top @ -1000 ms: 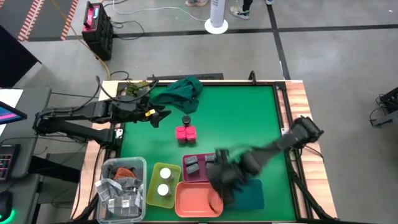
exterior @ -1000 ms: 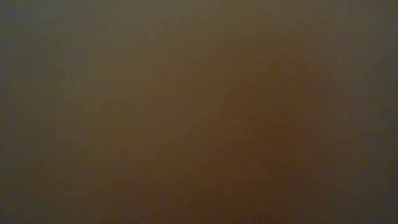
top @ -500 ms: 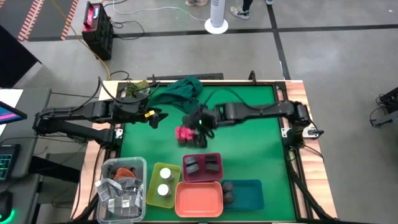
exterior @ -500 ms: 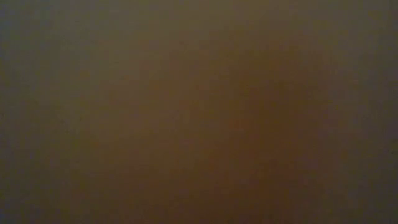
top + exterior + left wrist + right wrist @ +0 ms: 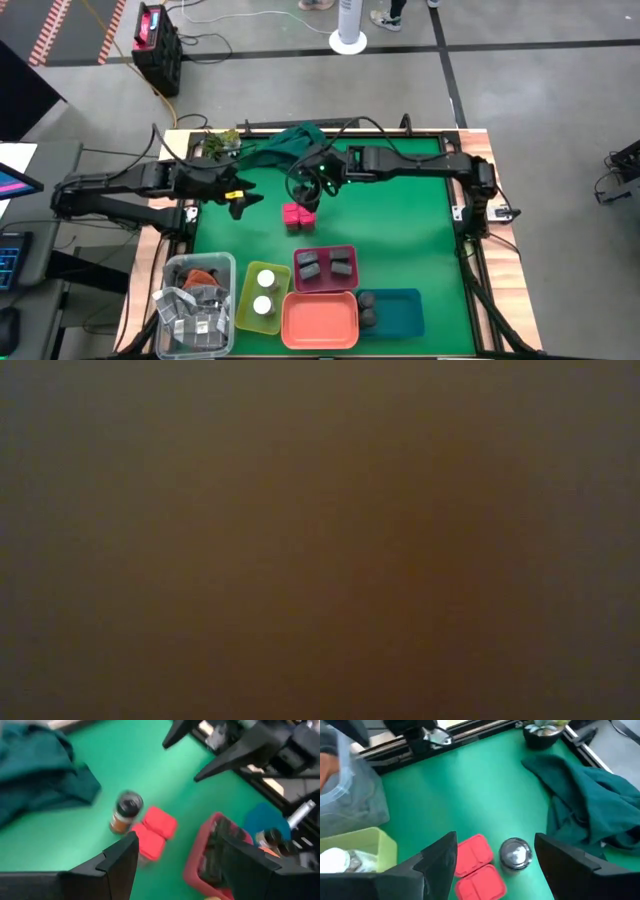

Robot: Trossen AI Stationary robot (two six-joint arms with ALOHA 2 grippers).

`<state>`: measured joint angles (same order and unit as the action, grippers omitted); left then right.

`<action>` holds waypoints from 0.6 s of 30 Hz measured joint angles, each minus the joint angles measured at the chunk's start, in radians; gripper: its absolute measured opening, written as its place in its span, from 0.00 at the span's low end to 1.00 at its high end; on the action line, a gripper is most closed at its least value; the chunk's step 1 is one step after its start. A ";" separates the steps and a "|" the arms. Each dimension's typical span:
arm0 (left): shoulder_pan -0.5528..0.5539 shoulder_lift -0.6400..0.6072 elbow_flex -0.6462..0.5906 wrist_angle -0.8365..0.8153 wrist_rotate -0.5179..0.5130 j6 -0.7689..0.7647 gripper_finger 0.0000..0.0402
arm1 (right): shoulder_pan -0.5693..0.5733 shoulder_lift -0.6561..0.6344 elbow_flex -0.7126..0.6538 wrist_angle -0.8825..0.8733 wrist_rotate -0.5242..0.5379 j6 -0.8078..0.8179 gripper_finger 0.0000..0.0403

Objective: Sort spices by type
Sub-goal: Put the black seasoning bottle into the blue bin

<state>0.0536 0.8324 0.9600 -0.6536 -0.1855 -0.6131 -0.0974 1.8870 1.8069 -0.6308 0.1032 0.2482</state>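
Note:
In the high view my right gripper (image 5: 305, 188) hangs open over the mat's middle, above a dark round jar (image 5: 299, 192) that stands upright. The right wrist view shows this jar (image 5: 515, 854) between the open fingers (image 5: 496, 837) without touching them. Two bright pink blocks (image 5: 297, 214) lie side by side just nearer, also seen as pink blocks (image 5: 477, 866). My left gripper (image 5: 240, 200) is open to their left, facing the jar (image 5: 126, 810) and the blocks (image 5: 152, 834). Four dark grey boxes (image 5: 325, 266), two white-lidded jars (image 5: 263, 294) and dark round jars (image 5: 366, 306) rest in trays.
Along the near edge stand a yellow tray (image 5: 245, 300), a pink tray (image 5: 352, 270), an orange tray (image 5: 320, 322), a blue tray (image 5: 400, 312) and a clear tub (image 5: 195, 300). A dark green cloth (image 5: 290, 145) and a small plant (image 5: 222, 140) lie at the far edge. The low view is dark.
My right gripper has swung from above the blue and orange trays at the near edge toward the far left, past the pink blocks, and now hangs over the lone dark jar. My left gripper has drifted a little toward the near left.

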 joint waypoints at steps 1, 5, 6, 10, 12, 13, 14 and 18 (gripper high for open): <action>0.000 -0.008 0.000 0.007 -0.021 0.012 0.62 | -0.004 0.000 0.000 0.000 0.000 0.003 0.72; 0.000 -0.056 0.000 0.020 -0.122 0.025 0.62 | -0.022 0.024 0.001 0.033 0.000 0.007 0.72; 0.000 -0.068 0.000 0.018 -0.148 0.020 0.62 | -0.026 0.029 -0.001 0.027 0.000 0.006 0.72; 0.000 -0.096 0.000 0.018 -0.197 -0.023 0.62 | -0.035 0.066 0.000 0.067 -0.001 -0.029 0.72; 0.000 -0.097 0.000 0.018 -0.201 -0.041 0.62 | -0.036 0.082 0.000 0.096 0.000 -0.074 0.72; 0.000 -0.096 0.000 0.014 -0.201 -0.048 0.62 | -0.035 0.085 -0.001 0.096 0.000 -0.097 0.72; 0.000 -0.091 0.000 0.014 -0.201 -0.057 0.62 | -0.035 0.086 -0.002 0.089 -0.001 -0.119 0.72; 0.000 -0.066 0.000 0.015 -0.201 -0.085 0.62 | -0.048 0.113 0.000 0.069 -0.043 -0.206 0.73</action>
<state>0.0536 0.7666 0.9600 -0.6386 -0.3870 -0.6979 -0.1455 1.9995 1.8072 -0.5616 0.0599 0.0424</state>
